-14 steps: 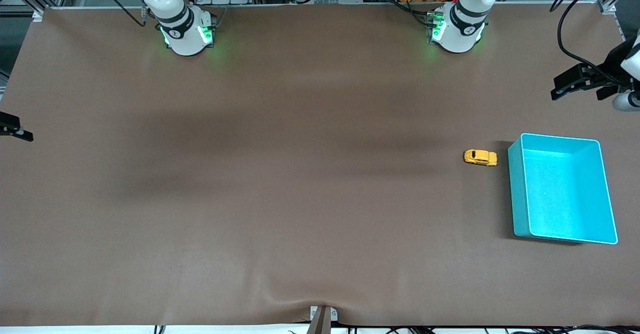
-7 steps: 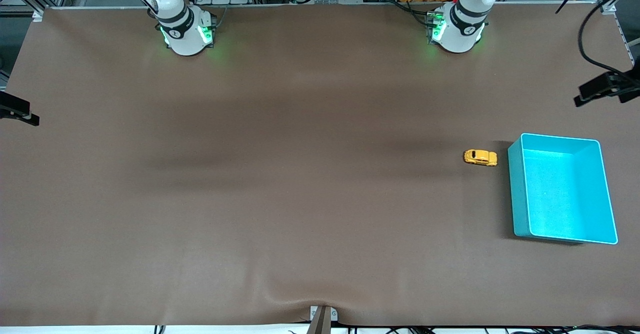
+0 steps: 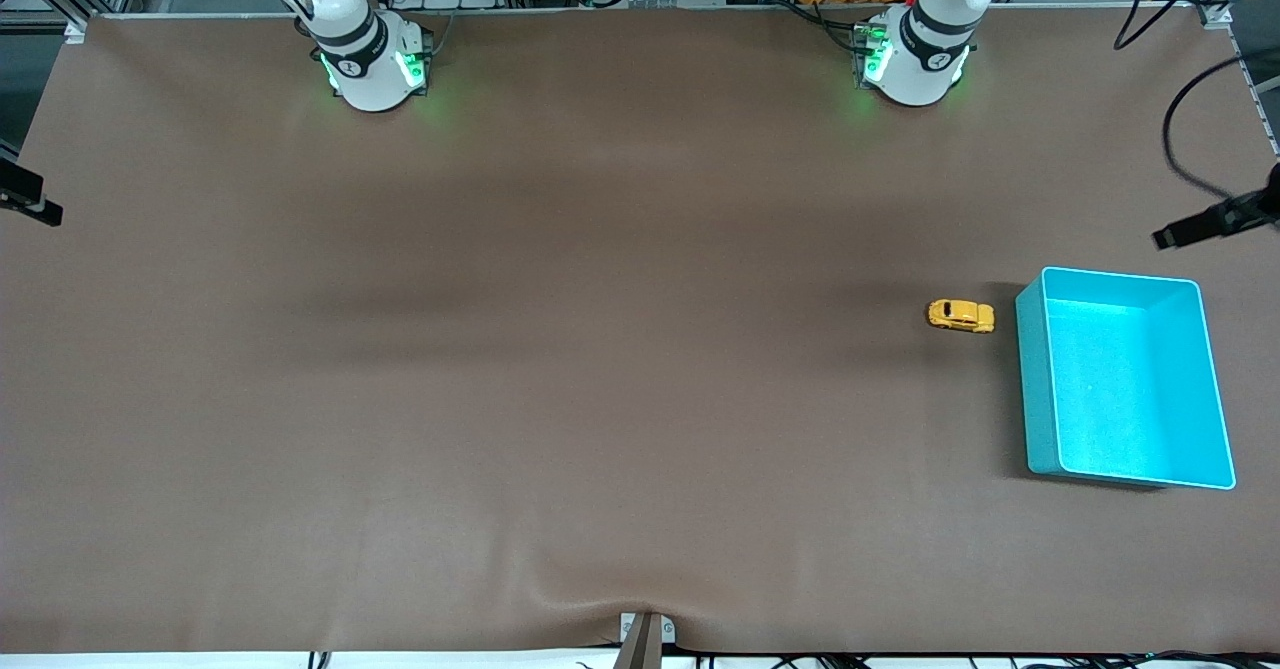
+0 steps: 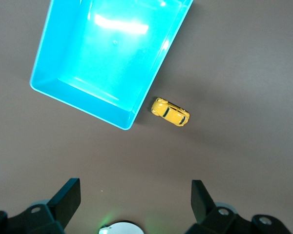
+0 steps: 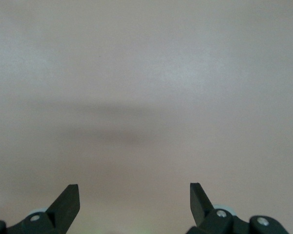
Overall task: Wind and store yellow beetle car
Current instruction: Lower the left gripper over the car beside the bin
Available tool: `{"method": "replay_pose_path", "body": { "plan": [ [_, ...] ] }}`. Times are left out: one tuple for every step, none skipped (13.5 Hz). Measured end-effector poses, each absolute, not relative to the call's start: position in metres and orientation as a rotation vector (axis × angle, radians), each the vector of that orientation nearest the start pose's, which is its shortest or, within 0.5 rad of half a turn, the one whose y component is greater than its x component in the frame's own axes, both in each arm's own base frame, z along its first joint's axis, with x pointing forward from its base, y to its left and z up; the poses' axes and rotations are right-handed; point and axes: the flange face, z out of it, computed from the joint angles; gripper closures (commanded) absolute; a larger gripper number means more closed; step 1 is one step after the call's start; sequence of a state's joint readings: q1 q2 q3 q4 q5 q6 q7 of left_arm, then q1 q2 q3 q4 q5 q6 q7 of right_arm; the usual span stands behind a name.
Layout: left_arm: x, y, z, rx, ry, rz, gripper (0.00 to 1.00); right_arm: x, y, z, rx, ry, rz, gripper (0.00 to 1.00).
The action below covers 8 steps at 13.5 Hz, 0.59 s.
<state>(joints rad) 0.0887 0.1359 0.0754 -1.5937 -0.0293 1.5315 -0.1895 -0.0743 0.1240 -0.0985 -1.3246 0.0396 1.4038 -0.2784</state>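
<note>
Since a second ago, the left arm has moved its hand a little lower and out toward the edge of the table. The left gripper (image 4: 135, 195) used to show as a big dark shape near the left arm's end of the table; now only a thin dark tip of it shows there. The right gripper (image 5: 134, 195) has lifted a little at the right arm's end, and only its tip peeks in too. The car and the bin have not moved at all.

The yellow beetle car (image 3: 961, 316) sits on its wheels on the brown table (image 3: 560, 399) — just beside the teal bin (image 3: 1040, 389), not touching it, on the side toward the right arm's end. The bin has nothing in it.

Both grippers are wide apart and hold nothing. The left gripper hangs high up, and its wrist view looks down on the car (image 4: 170, 112) and the bin (image 4: 85, 102). The right gripper is over bare table, well apart from the car, and waits.

We think the job has not really started — the car is not wound up and not put away. The left arm is the closer one, so it will likely have to come down over the car first.
</note>
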Motion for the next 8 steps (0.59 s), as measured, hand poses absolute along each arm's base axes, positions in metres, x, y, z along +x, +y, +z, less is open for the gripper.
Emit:
{"method": "replay_pose_path", "body": {
  "plan": [
    [0.582, 0.085, 0.513, -3.077, -0.602, 0.328, 0.0, 0.568, -0.088, 0.654, -3.1, -0.178, 0.059, 0.0],
    [0.587, 0.078, 0.495, -3.064, -0.639, 0.337, 0.0, 0.569, -0.086, 0.654, -3.1, -0.178, 0.062, 0.0],
    [0.588, 0.071, 0.477, -3.05, -0.676, 0.343, 0.0, 0.569, -0.08, 0.654, -3.101, -0.167, 0.067, 0.0],
    [0.588, 0.065, 0.46, -3.039, -0.712, 0.341, 0.0, 0.57, -0.071, 0.654, -3.103, -0.143, 0.069, 0.0],
    [0.587, 0.057, 0.441, -3.025, -0.76, 0.329, 0.0, 0.569, -0.061, 0.657, -3.105, -0.122, 0.066, 0.0],
    [0.585, 0.049, 0.42, -3.006, -0.82, 0.321, 0.0, 0.567, -0.05, 0.659, -3.106, -0.119, 0.062, 0.0],
    [0.58, 0.04, 0.398, -2.983, -0.882, 0.319, 0.0, 0.564, -0.039, 0.663, -3.115, -0.112, 0.057, 0.0],
    [0.573, 0.033, 0.377, -2.957, -0.947, 0.321, 0.0, 0.559, -0.027, 0.666, -3.14, -0.093, 0.055, 0.0]
  ]
}}
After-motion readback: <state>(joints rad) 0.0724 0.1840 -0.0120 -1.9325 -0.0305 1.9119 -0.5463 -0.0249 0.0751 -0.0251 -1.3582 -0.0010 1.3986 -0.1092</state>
